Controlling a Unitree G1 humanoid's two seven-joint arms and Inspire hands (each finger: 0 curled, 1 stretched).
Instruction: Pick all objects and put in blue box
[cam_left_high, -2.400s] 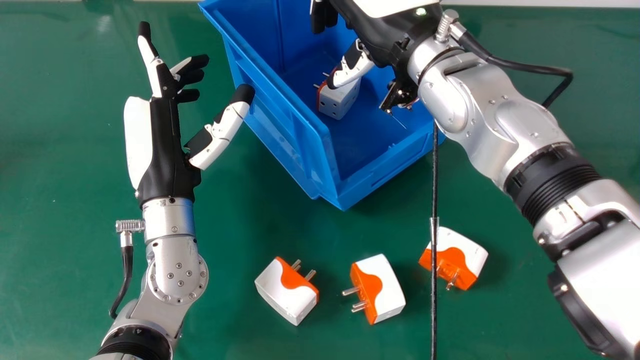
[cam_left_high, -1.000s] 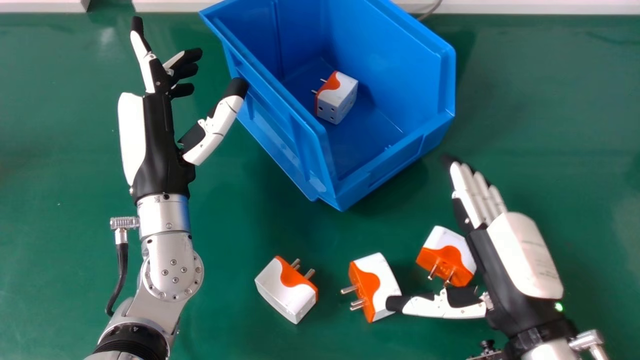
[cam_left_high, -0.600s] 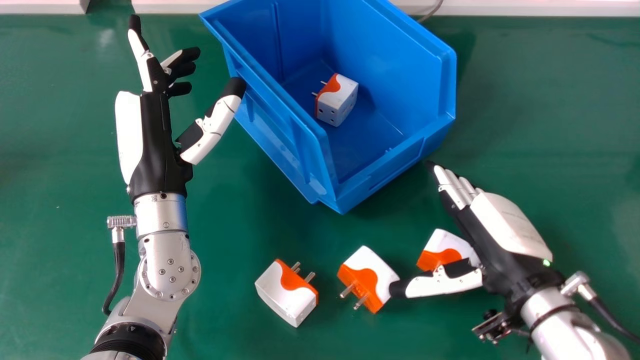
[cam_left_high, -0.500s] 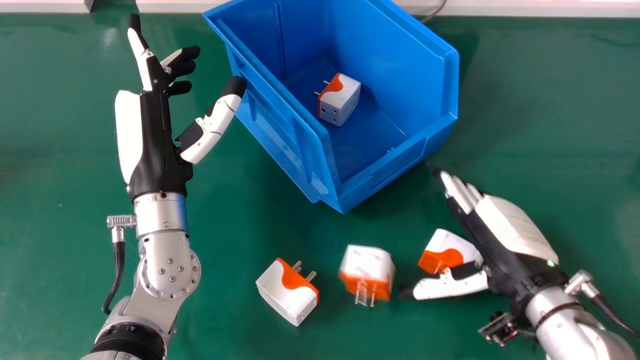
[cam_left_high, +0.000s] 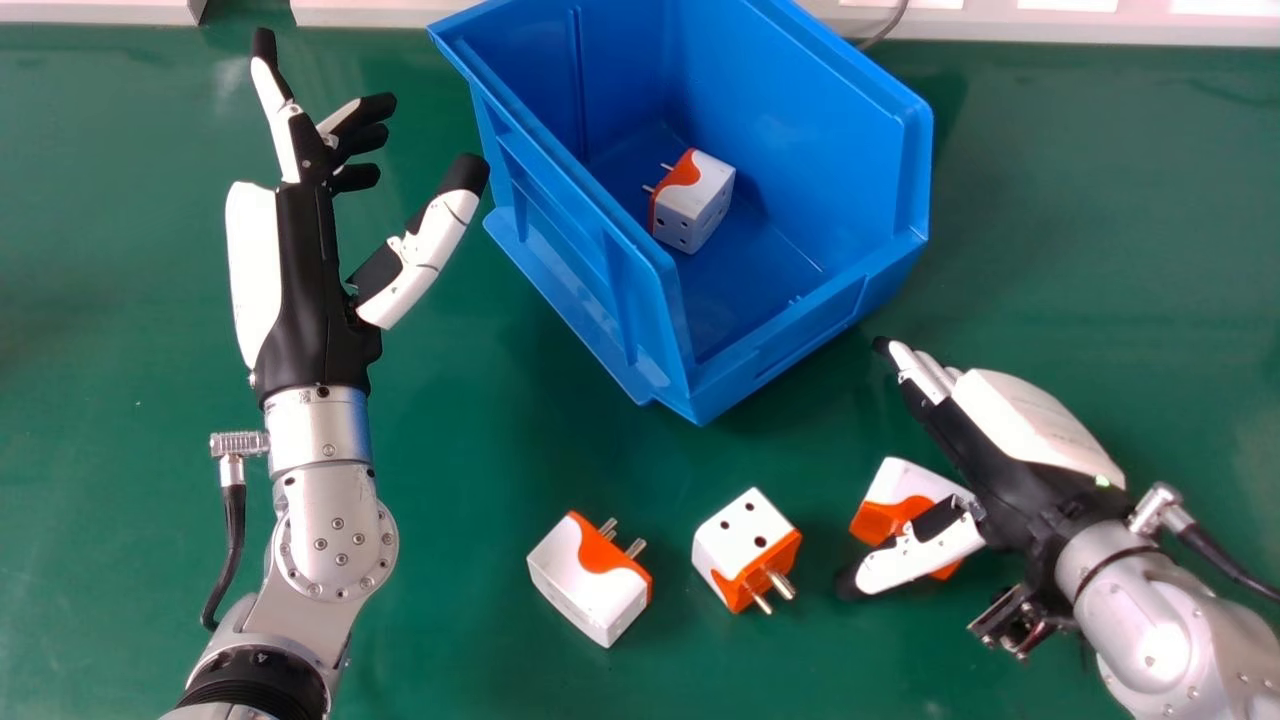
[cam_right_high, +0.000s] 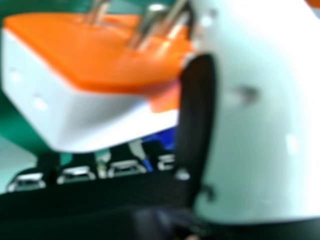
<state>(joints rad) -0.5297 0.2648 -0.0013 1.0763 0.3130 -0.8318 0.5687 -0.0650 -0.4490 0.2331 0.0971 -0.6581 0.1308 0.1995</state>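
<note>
I saw the right hand (cam_left_high: 985, 480) by a white and orange plug (cam_left_high: 905, 483) on the green table (cam_left_high: 450, 620). The plug sat between its thumb and its straight fingers, which were not closed on it; I couldn't tell if they touched it. A middle plug (cam_left_high: 745, 545) lay a bit past the thumb tip, and a third plug (cam_left_high: 590, 578) lay beside that one. The left hand (cam_left_high: 310, 270) was loose and held nothing, near the blue box (cam_left_high: 775, 345). The box was wide open on top, with one plug inside (cam_left_high: 692, 200). A white ledge (cam_left_high: 355, 12) ran behind.
</note>
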